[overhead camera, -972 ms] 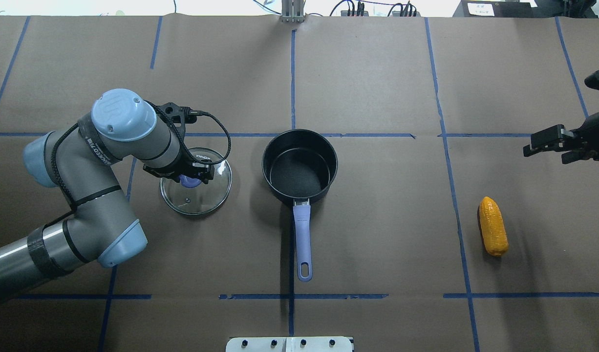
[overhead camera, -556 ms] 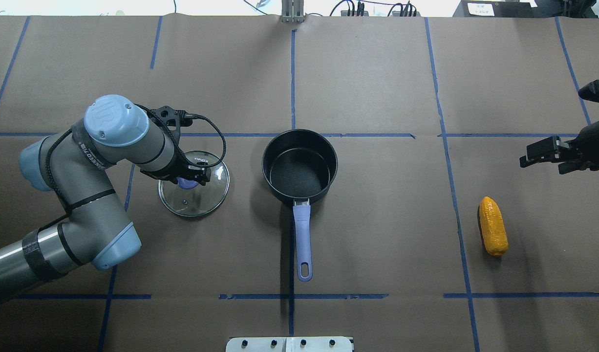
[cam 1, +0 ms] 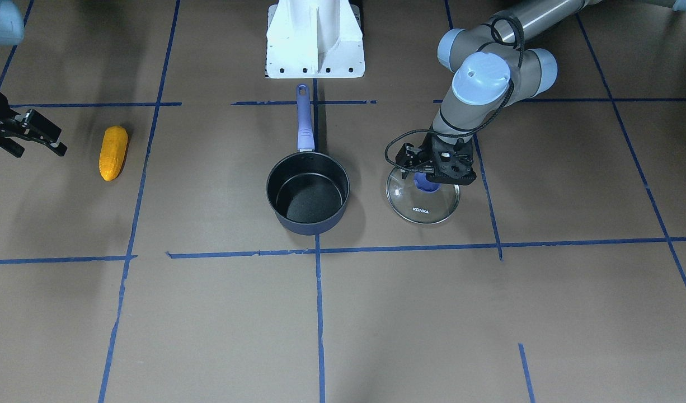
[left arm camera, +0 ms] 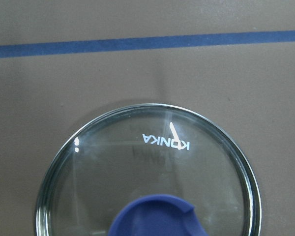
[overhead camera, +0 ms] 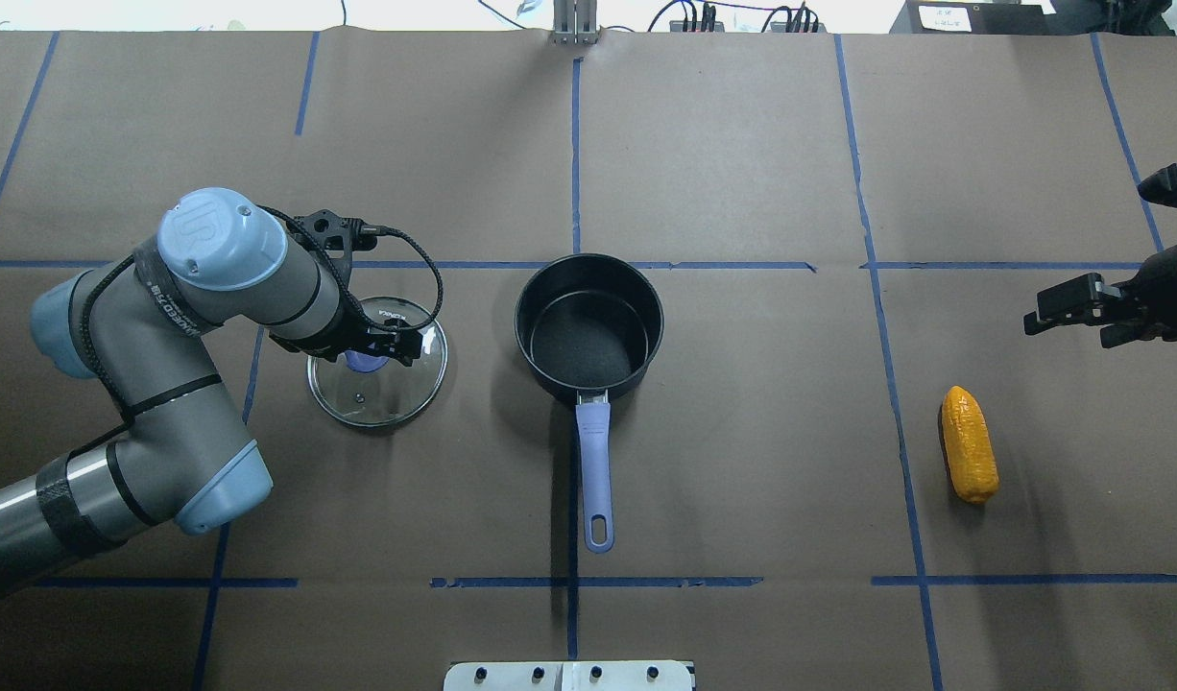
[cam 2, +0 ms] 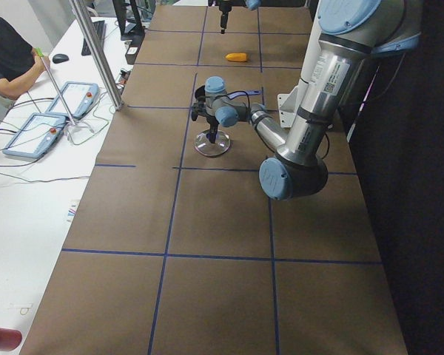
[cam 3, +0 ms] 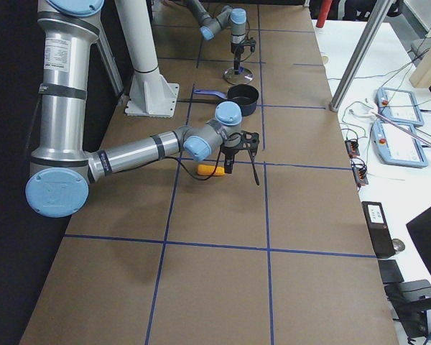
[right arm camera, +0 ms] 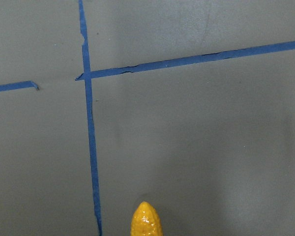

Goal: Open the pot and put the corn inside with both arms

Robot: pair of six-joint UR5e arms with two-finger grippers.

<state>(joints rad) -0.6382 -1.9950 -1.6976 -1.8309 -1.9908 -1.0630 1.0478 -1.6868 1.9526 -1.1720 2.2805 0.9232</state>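
Observation:
The pot [overhead camera: 588,326] stands open at the table's middle, empty, its purple handle [overhead camera: 595,470] pointing toward me; it also shows in the front view [cam 1: 308,193]. Its glass lid [overhead camera: 387,392] lies to the pot's left, on the paper. My left gripper [overhead camera: 366,355] is open over the lid's blue knob [cam 1: 421,182]; the left wrist view shows the lid [left arm camera: 152,162] right below. The corn [overhead camera: 969,444] lies on the table far right. My right gripper [overhead camera: 1078,312] hangs open and empty above the table, just beyond the corn, whose tip shows in the right wrist view [right arm camera: 146,221].
Brown paper with blue tape lines covers the table. The white robot base [cam 1: 315,39] is at the near middle edge. A metal post [cam 2: 96,52], tablets and an operator are off the table's far side.
My left arm has shifted the lid slightly left and toward me. My right gripper has moved toward me, closer to the corn. Pot and corn have not moved.

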